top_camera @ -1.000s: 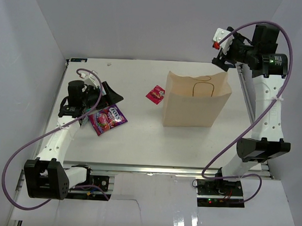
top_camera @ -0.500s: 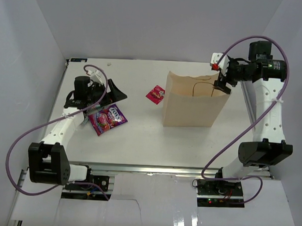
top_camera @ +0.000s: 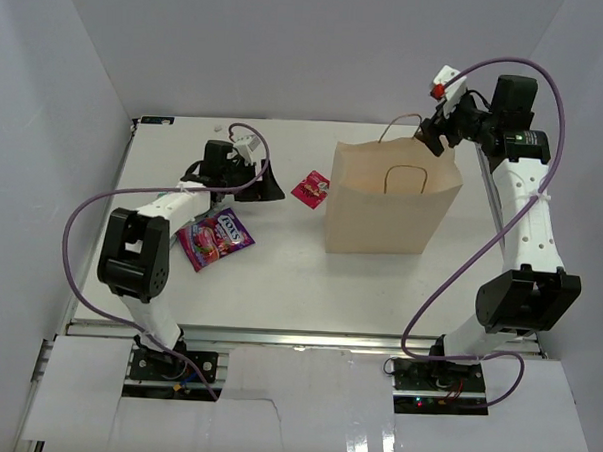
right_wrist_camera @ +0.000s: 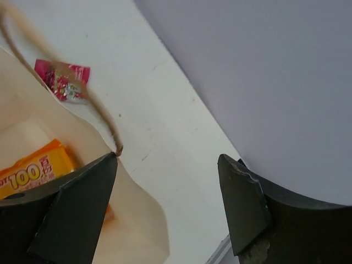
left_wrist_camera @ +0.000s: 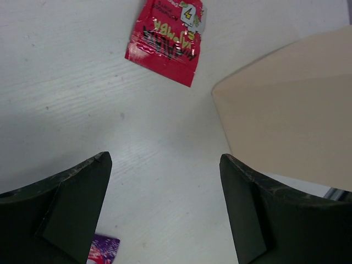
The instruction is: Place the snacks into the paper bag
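left hand [left_wrist_camera: 165,159] open, right hand [right_wrist_camera: 168,158] open, raised

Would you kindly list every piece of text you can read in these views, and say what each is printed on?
"100": on the orange packet inside the bag; the characters after it are too blurred to read.
"4": on a corner of the red packet; its main wording is upside down and too blurred to read.
"FOX'S": on the purple packet, only just legible; the smaller print is unreadable.
The bag shows no print.
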Motion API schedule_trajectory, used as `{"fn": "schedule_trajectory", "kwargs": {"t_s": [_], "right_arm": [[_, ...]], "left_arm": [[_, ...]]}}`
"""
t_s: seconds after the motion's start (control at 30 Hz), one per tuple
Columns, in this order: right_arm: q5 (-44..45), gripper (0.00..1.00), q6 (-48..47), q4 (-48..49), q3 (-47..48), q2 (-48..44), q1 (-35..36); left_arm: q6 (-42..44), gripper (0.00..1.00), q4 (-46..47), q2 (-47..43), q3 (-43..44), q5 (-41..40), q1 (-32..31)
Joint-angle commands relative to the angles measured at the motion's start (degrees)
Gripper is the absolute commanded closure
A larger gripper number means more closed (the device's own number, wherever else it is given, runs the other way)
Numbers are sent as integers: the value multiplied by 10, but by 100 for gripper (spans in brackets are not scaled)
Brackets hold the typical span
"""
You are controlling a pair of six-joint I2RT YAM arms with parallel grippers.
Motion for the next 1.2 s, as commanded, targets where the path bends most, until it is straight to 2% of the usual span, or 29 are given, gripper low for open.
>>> {"fn": "schedule_trajectory", "kwargs": {"t_s": [0.0,0.13,0.37,0.5,0.63,0.83,1.0,1.17], "right_arm": [[9,21,122,149,2,-20,2],[-5,21,157,163,15,-19,2],[-22,20,157,155,-22,-53,-3],[-51,20,173,154,-52,-85,-10],[-61,20,184,156,-79,-103,-15],[-68,20,196,156,-103,-118,-31],[-77,20,203,158,-112,-125,-41],[-80,20,209,161,-118,-129,-45]], "left_arm": [[50,10,40,33,34,4,-2],[42,11,77,95,66,22,-6],[52,14,133,197,151,-20,-45],[67,16,130,257,212,-130,-72],[82,16,111,296,261,-201,-103],[93,15,85,326,282,-307,-141],[103,19,68,339,269,-340,-159],[89,29,58,331,229,-347,-165]]}}
